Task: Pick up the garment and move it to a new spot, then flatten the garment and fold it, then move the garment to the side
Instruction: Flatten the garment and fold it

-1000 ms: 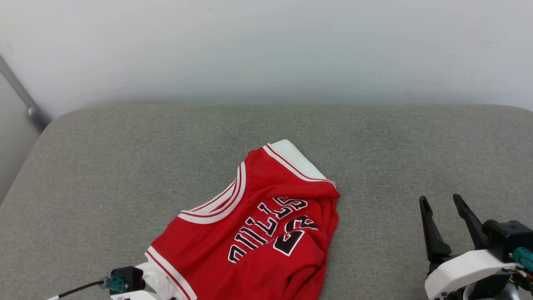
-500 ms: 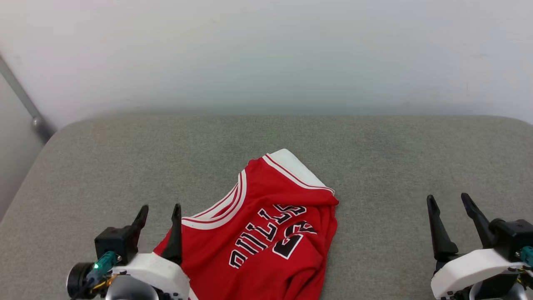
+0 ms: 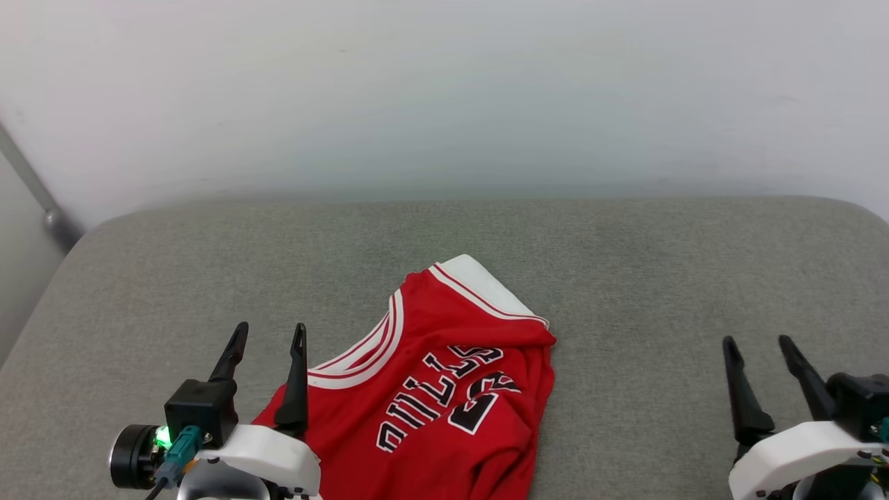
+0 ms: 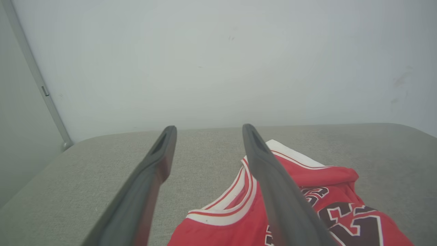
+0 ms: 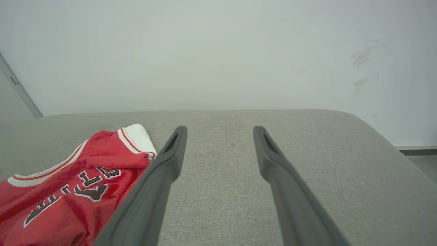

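Grey cushion (image 3: 625,278): garment (image 3: 430,389) is lying at three o'clock of my nearer left gripper (image 3: 269,329); it and right gripper (image 3: 755,342) are gaping, empty.

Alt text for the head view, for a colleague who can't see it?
A crumpled red jersey with black lettering lies near the front of a grey padded surface. The left gripper, open, stands at its left edge; the right gripper, open, stands well apart at the far right.

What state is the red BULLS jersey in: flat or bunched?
Bunched: the red jersey lies rumpled on the grey cushion, lettering creased, folds along its edge.
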{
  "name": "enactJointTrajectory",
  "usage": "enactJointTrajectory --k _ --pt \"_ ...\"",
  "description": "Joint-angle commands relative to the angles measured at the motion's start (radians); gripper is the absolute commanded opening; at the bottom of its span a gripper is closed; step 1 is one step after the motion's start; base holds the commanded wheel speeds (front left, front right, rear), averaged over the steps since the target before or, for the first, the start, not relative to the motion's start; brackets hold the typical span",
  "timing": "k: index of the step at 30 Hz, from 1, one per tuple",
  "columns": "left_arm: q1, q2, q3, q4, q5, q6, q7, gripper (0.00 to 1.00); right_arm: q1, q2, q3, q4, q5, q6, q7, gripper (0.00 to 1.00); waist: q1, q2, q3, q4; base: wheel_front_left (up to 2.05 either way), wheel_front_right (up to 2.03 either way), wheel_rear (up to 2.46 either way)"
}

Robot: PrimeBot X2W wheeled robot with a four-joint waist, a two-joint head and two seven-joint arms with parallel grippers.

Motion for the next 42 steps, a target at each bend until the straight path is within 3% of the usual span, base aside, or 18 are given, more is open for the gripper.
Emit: enactJointTrajectory --k 1,7,9,16,23,28,35,36,37,38,42 --pt "0.002 0.011 -0.001 -0.006 0.008 0.006 0.003 1.00 -0.006 0.002 -0.016 0.021 0.000 -0.001 0.000 1.00 0.0000 0.0000 0.003 0.016 0.00 0.00 0.00" --pt "-0.011 0.005 -0.010 -0.011 0.010 0.008 0.009 1.00 -0.084 0.000 -0.048 0.152 0.058 -0.001 0.068 1.00 0.0000 0.0000 0.014 0.084 0.00 0.00 0.00" --pt "-0.017 -0.003 -0.013 -0.007 0.007 0.007 0.006 1.00 -0.134 0.001 -0.058 0.218 0.077 -0.001 0.132 1.00 0.0000 0.0000 0.021 0.116 0.00 0.00 0.00" --pt "-0.063 -0.039 -0.046 0.000 0.017 -0.016 -0.020 1.00 -0.326 -0.093 -0.031 0.449 0.178 -0.001 0.403 1.00 0.0000 0.0000 0.069 0.264 0.00 0.00 0.00" --pt "-0.121 -0.083 -0.072 0.012 0.029 -0.041 -0.046 1.00 -0.491 -0.163 0.030 0.563 0.237 -0.001 0.631 1.00 0.0000 0.0000 0.169 0.358 0.00 0.00 0.00" --pt "-0.152 -0.118 -0.080 0.038 0.030 -0.055 -0.066 1.00 -0.584 -0.191 0.031 0.662 0.230 -0.001 0.710 1.00 0.0000 0.0000 0.222 0.400 0.00 0.00 0.00" --pt "-0.161 -0.146 -0.073 0.074 0.032 -0.066 -0.080 1.00 -0.574 -0.156 0.029 0.817 0.220 -0.001 0.807 1.00 0.0000 0.0000 0.243 0.411 0.00 0.00 0.00" --pt "-0.160 -0.148 -0.072 0.076 0.032 -0.067 -0.081 1.00 -0.569 -0.149 0.032 0.830 0.224 -0.001 0.815 0.71 0.0000 0.0000 0.244 0.409 0.00 0.00 0.00" --pt "-0.160 -0.148 -0.070 0.079 0.032 -0.068 -0.082 1.00 -0.567 -0.142 0.035 0.836 0.229 -0.001 0.817 0.25 0.0000 0.0000 0.244 0.406 0.00 0.00 0.00" --pt "-0.159 -0.148 -0.068 0.083 0.033 -0.067 -0.083 1.00 -0.568 -0.138 0.039 0.838 0.234 -0.001 0.816 0.00 0.0000 0.0000 0.244 0.401 0.00 0.00 0.00" --pt "-0.154 -0.145 -0.055 0.091 0.033 -0.067 -0.085 1.00 -0.620 -0.153 0.073 0.781 0.246 -0.001 0.745 0.00 0.0000 0.0000 0.236 0.373 0.00 0.00 0.00"
